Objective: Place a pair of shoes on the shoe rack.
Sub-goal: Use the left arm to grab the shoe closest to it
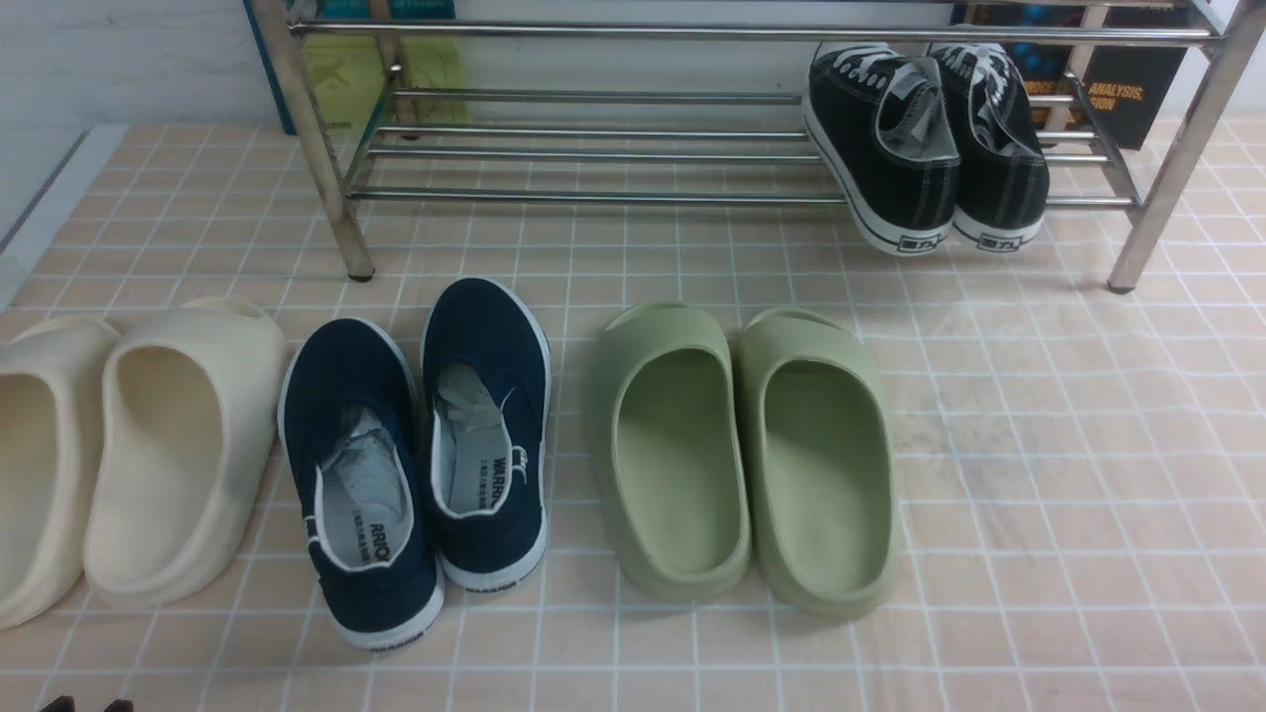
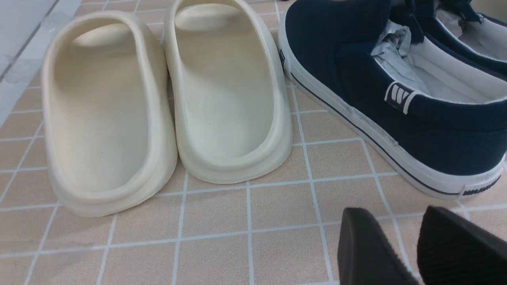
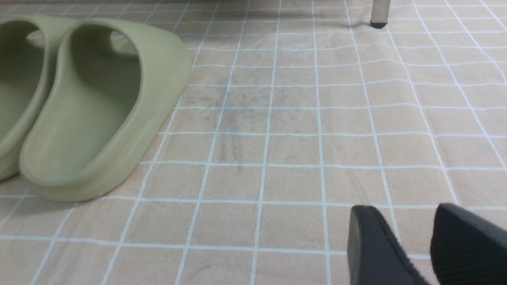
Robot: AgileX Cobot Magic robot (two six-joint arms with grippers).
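From the front, the shoe rack stands at the back of the tiled floor. A pair of black sneakers sits at the right end of its lower bars, heels tipping over the front bar. The navy shoes are not on the rack. They stand side by side on the floor, toes toward it, just in front of its left leg. Cream slides lie just to their left and green slides near their right. Only the two dark tips of the left claw peek in at the bottom edge, well short of the navy shoes. The right claw is out of this view.

From the left wrist, the left claw hangs low over the floor. Its two black fingers are spread apart with bare tile between them, and it holds nothing. The heel of the nearer of the navy shoes is close ahead of the fingers, not touching. The cream slides lie beside it, pressed against each other.

From the right wrist, the right claw is also spread, with its fingers apart over bare tile and nothing in its grip. The green slides sit off to one side, well apart from it. One foot of the shoe rack stands far ahead.
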